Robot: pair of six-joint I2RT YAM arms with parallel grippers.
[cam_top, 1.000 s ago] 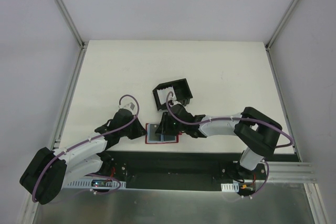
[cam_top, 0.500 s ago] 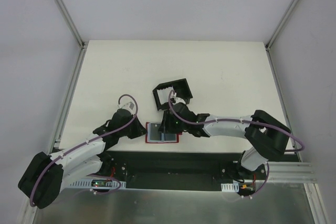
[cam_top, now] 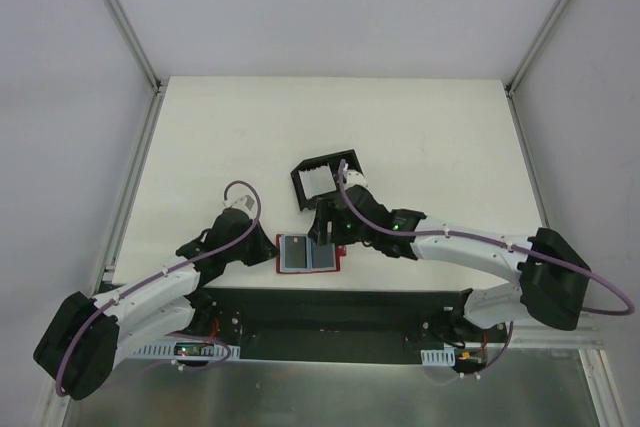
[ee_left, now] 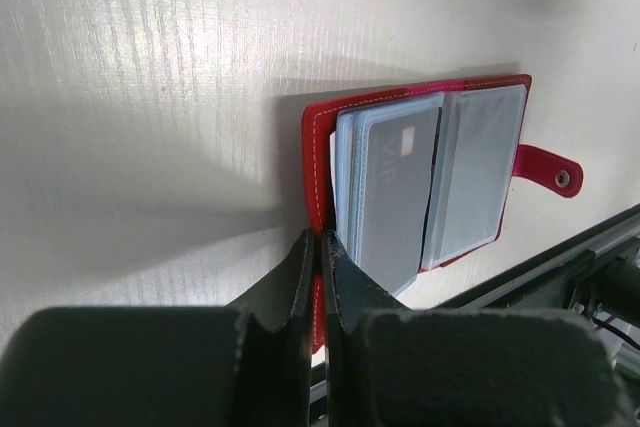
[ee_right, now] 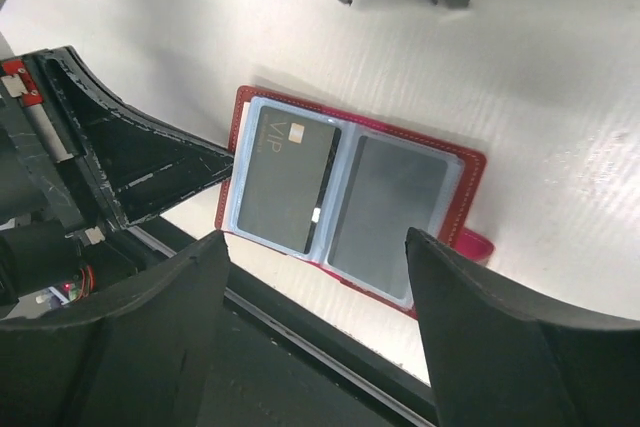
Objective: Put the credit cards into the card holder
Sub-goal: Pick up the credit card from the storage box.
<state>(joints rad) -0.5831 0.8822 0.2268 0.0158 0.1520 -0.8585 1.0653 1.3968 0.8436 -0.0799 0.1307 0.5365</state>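
**Overhead view.** The card holder [cam_top: 308, 254] lies opened flat, inside up, at lower centre of the frame, on the white bench [cam_top: 220, 137] close to its near edge. A black open-sided box [cam_top: 325, 179] stands just above it, apart from it.

**Left gripper** [ee_left: 320, 252]. It meets the holder's left edge, jaws pressed together and pinching the rim of the red cover; in the left wrist frame the snap tab [ee_left: 548, 171] juts from the opposite cover, at right.

**Right gripper** [cam_top: 325, 235]. It hangs over the holder's upper edge, jaws spread wide with nothing between them.

**Contents.** Two credit cards [ee_right: 285, 182] lie in the facing clear sleeves; the one printed VIP is at left of the right wrist frame, and a plain grey card [ee_right: 385, 212] is at right. In the left wrist frame, the edges of further sleeves show stacked beneath the VIP side.
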